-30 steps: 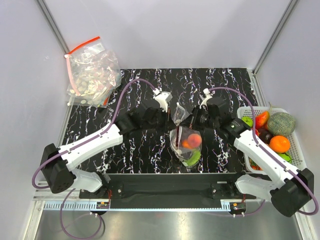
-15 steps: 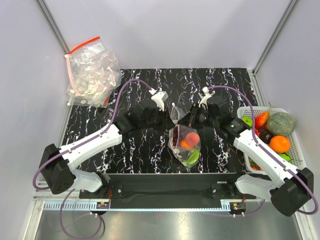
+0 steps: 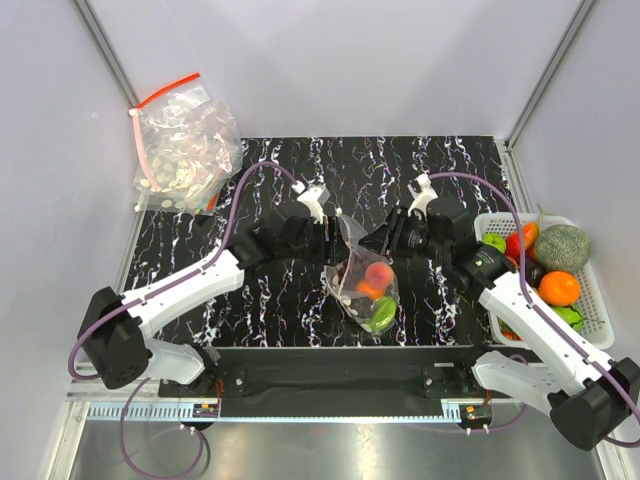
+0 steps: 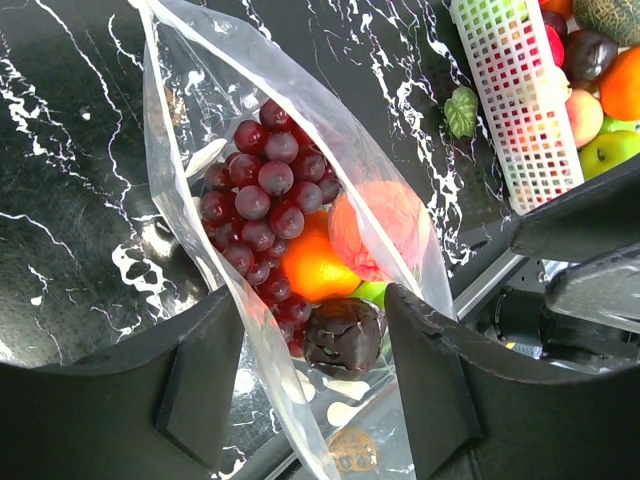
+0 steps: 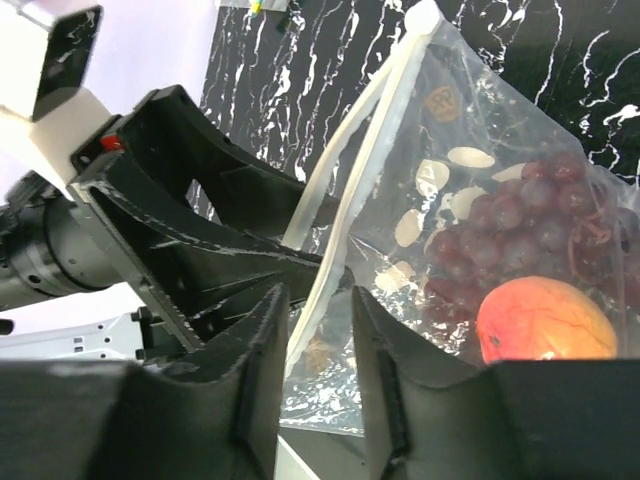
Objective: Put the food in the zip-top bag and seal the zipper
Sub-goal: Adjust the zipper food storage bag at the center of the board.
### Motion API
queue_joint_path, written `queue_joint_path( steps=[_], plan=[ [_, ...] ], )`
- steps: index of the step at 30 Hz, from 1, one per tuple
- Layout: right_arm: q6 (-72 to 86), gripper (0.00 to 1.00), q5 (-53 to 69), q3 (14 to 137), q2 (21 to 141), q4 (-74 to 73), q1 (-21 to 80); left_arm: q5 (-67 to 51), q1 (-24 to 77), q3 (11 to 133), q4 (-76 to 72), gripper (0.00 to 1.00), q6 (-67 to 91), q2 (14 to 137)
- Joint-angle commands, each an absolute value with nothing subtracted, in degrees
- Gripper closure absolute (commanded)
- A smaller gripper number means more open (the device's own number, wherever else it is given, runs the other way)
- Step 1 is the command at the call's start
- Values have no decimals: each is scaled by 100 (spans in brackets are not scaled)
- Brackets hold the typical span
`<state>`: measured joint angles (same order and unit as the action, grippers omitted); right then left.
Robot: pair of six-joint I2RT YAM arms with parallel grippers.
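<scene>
Both sets of jaws have let go since 1 second ago; left gripper [image 4: 308, 335] and right gripper [image 5: 318, 315] straddle the clear white-spotted zip-top bag [image 3: 362, 287], food-filled, towards the table's [image 3: 450, 165] near edge. Sealing step: next, re-pinch the pale zipper strip [image 5: 352, 165].

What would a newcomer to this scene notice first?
The zip-top bag at the centre of the table, full of dark grapes and bright fruit. The left pincer and right pincer stand open at its mouth end. A white basket of more fruit sits at the right edge.
</scene>
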<state>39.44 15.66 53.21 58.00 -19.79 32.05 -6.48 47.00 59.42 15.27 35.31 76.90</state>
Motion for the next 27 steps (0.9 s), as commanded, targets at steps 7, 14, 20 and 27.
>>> queue_joint_path(
  steps=[7, 14, 20, 27],
  plan=[
    [3735, 73, 1362, 5045, 6195, -1890, 3252, -308, 4570, 5757, 1222, 39, 3884, 7269],
    [3814, 75, 1406, 4852, 6539, -1521, 3261, -473, 4438, 5493, 879, 26, 4104, 7250],
    [3797, 76, 1485, 4825, 6723, -1398, 3252, -615, 4395, 5406, 659, 16, 4262, 7374],
    [3771, 77, 1503, 4772, 6759, -1362, 3243, -597, 4316, 5265, 414, 9, 4412, 7242]
  ],
)
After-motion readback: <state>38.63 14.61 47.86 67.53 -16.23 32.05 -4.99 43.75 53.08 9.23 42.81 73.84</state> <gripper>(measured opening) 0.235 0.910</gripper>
